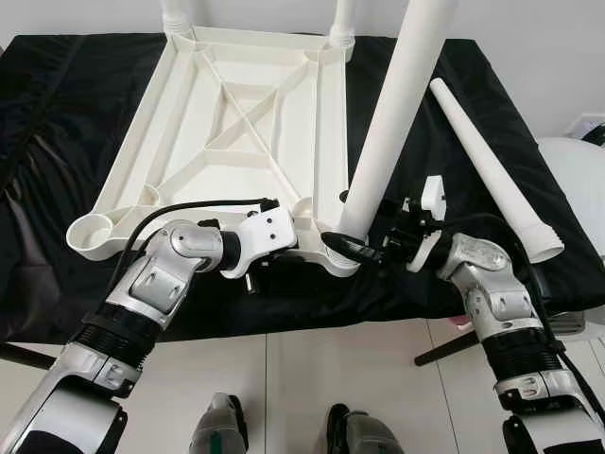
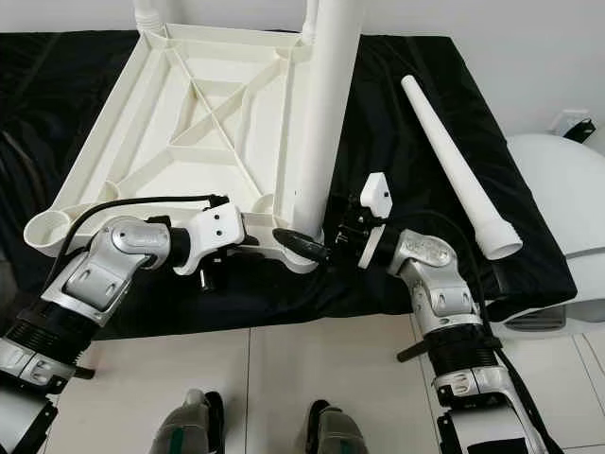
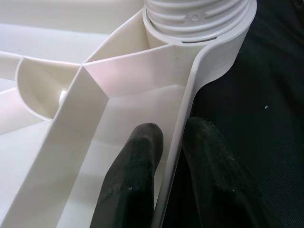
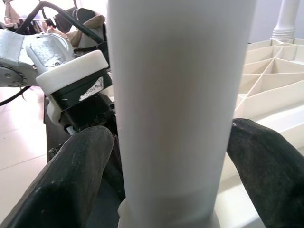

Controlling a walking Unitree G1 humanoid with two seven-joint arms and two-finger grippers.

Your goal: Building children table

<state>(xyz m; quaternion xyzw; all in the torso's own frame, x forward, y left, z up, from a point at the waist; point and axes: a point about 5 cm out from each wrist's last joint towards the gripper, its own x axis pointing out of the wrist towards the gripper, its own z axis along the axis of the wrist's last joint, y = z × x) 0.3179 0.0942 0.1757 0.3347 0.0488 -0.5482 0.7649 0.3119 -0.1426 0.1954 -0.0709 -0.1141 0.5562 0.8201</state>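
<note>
The white table frame (image 1: 227, 123) lay upside down on the black cloth (image 1: 57, 142) covering the tabletop. The left tool (image 3: 166, 175) pinched the frame's near rim, one finger (image 3: 133, 180) inside the wall and one outside. The right tool (image 4: 166, 156) gripped the base of a white leg (image 1: 392, 113) standing upright in the near right corner socket (image 1: 336, 253). Two more legs stood in the far corners. A loose leg (image 1: 487, 161) lay on the cloth beside the frame, to its right.
</note>
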